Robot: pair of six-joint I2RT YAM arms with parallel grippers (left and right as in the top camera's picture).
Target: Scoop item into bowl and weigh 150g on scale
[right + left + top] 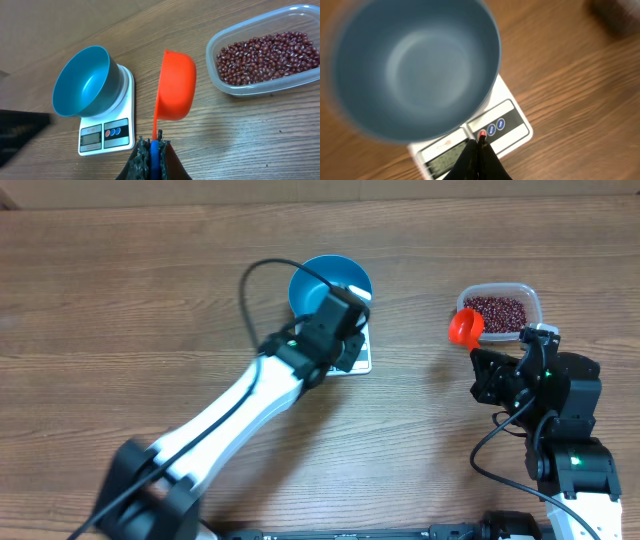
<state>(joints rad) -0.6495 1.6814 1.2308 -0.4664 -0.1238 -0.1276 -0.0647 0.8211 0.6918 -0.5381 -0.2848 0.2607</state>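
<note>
The blue bowl (330, 284) (415, 70) (85, 80) stands empty on the white scale (358, 358) (515, 127) (107, 132). My left gripper (481, 142) is shut with nothing in it, and its tips are above the scale. My right gripper (155, 142) is shut on the blue handle of an orange scoop (176, 86) (465, 328), held on its side and empty, between the scale and the tub. The dark red-brown beans (265, 55) (497, 315) lie in a clear plastic tub (235, 87) (530, 293) at the right.
The wooden table (120, 310) carries nothing else. The left arm (240, 410) crosses the table's middle diagonally, with a black cable (250, 285) looping beside the bowl. The right arm (560, 410) stands near the right edge.
</note>
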